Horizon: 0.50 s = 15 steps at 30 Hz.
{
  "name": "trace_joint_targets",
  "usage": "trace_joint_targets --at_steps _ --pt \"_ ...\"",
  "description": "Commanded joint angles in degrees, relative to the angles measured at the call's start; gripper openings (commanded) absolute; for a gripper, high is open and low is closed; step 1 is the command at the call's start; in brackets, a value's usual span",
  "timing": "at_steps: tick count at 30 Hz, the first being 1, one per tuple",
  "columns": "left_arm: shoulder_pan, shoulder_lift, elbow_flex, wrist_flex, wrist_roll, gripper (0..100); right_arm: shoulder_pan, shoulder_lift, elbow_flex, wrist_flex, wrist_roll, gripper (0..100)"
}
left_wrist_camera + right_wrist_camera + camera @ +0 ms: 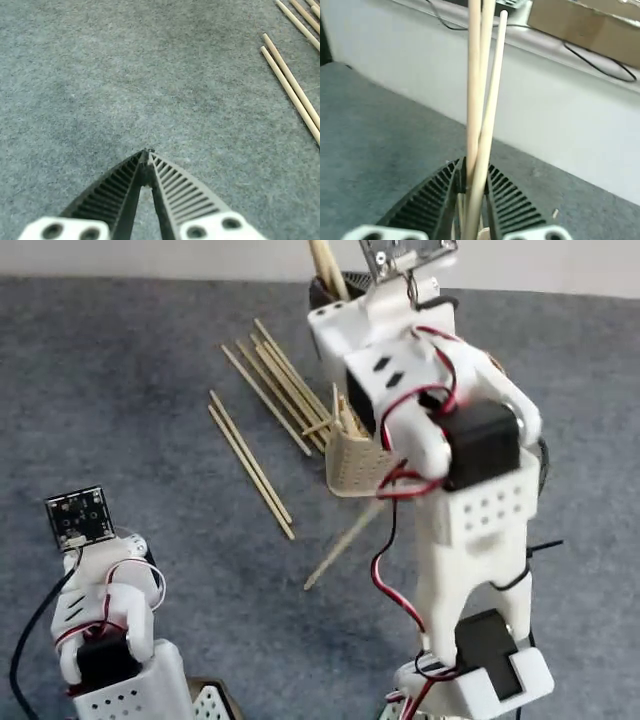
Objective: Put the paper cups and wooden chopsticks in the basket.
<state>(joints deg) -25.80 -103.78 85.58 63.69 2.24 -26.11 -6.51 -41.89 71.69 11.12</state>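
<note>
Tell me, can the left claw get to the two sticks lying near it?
Probably yes. The left claw is shut above bare carpet, and the two sticks lie close by on the carpet with nothing between them and it. It would need to open first.

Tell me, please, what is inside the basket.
From the basket a few chopstick ends poke up; the right arm covers the rest of its inside.

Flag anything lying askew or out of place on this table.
One chopstick lies alone beside the basket, slanting across the direction of the loose chopsticks fanned out on the mat. The right gripper is shut on upright chopsticks, which cross rather than lie parallel.
</note>
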Motion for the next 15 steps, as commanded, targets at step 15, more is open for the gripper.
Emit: trace_joint_targets --at_steps 15 --pt "-0.48 -0.48 -0.13 -1.14 -0.62 0 2.68 -20.79 23.60 -6.81 -1.32 0.6"
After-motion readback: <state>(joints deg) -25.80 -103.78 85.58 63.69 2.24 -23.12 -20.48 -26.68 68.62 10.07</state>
